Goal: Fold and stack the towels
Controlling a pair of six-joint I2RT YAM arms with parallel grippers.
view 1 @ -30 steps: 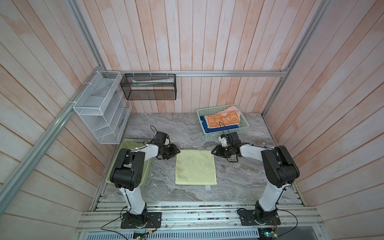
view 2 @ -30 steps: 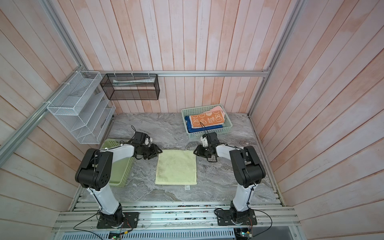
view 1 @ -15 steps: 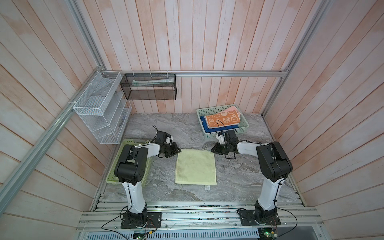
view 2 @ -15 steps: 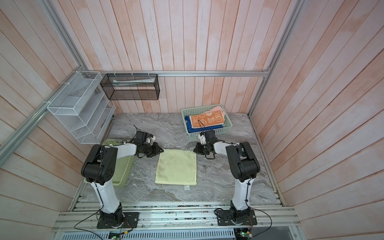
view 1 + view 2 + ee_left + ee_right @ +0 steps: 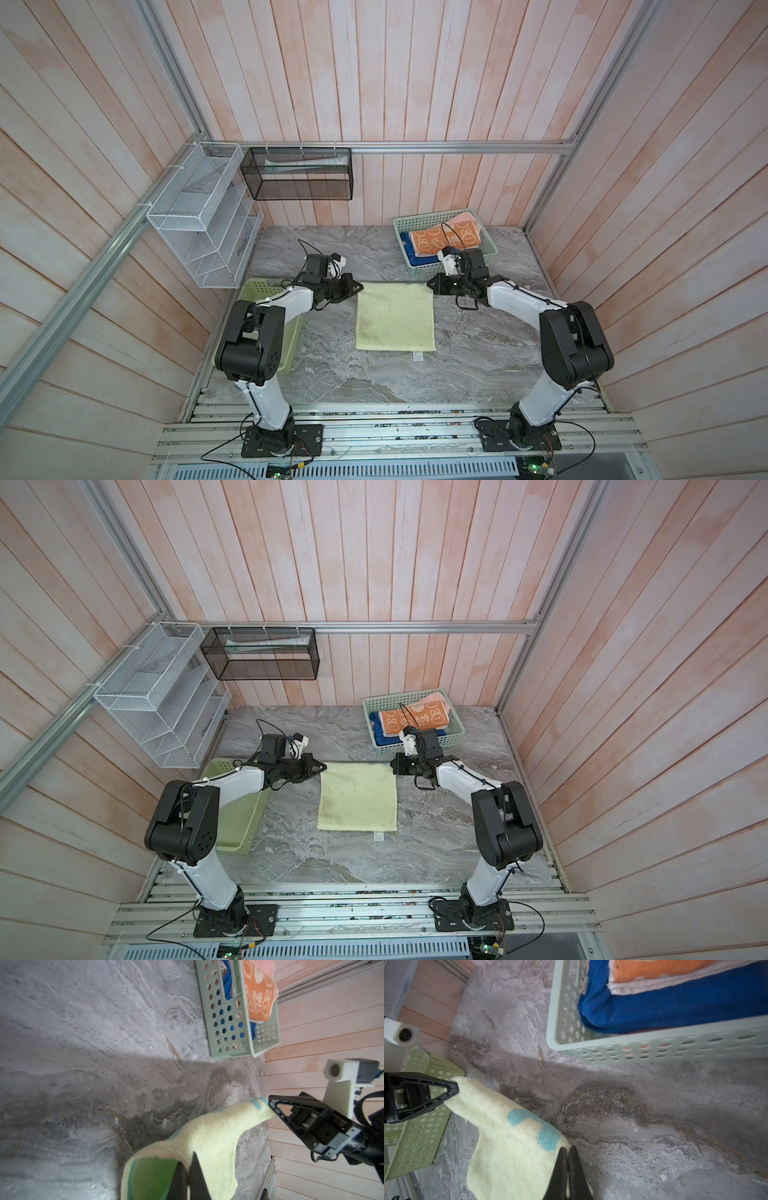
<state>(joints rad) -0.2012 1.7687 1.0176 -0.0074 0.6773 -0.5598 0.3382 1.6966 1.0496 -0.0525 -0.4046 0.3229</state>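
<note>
A cream towel with teal patterning (image 5: 395,318) (image 5: 357,800) is spread out over the marble table, its two far corners pinched up. My left gripper (image 5: 360,287) (image 5: 190,1160) is shut on the far left corner, my right gripper (image 5: 429,286) (image 5: 568,1150) on the far right corner. Each wrist view shows the towel (image 5: 218,1132) (image 5: 508,1147) stretched across to the opposite gripper. An orange bunny towel (image 5: 444,241), a blue towel (image 5: 415,261) and a pink towel (image 5: 467,217) lie folded in the back right basket (image 5: 424,271).
A pale green basket (image 5: 266,286) (image 5: 232,833) sits at the table's left edge under my left arm. White wire shelves (image 5: 199,216) and a black mesh bin (image 5: 297,174) hang on the back walls. A small label (image 5: 417,356) sticks out at the towel's near edge.
Both grippers have closed on the cream towel's far corners, having stood partly open beside them a second ago. The towel's far edge has been lifted off the table.
</note>
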